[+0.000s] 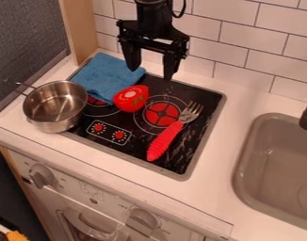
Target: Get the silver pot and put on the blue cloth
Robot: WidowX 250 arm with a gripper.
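one silver pot (55, 104) sits at the edge of the stovetop (129, 147), just beside the blue cloth (104, 74). gripper (151, 73) hangs above the back, jaws pretty wide apart and holding nothing, red-handled fork (165, 140) lying nearer the front.

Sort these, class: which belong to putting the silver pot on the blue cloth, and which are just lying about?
For the job:
silver pot, at the stove's left edge
blue cloth, at the stove's back left
open hand, above

Just lying about:
red toy food, beside the cloth
red-handled fork, on the stove
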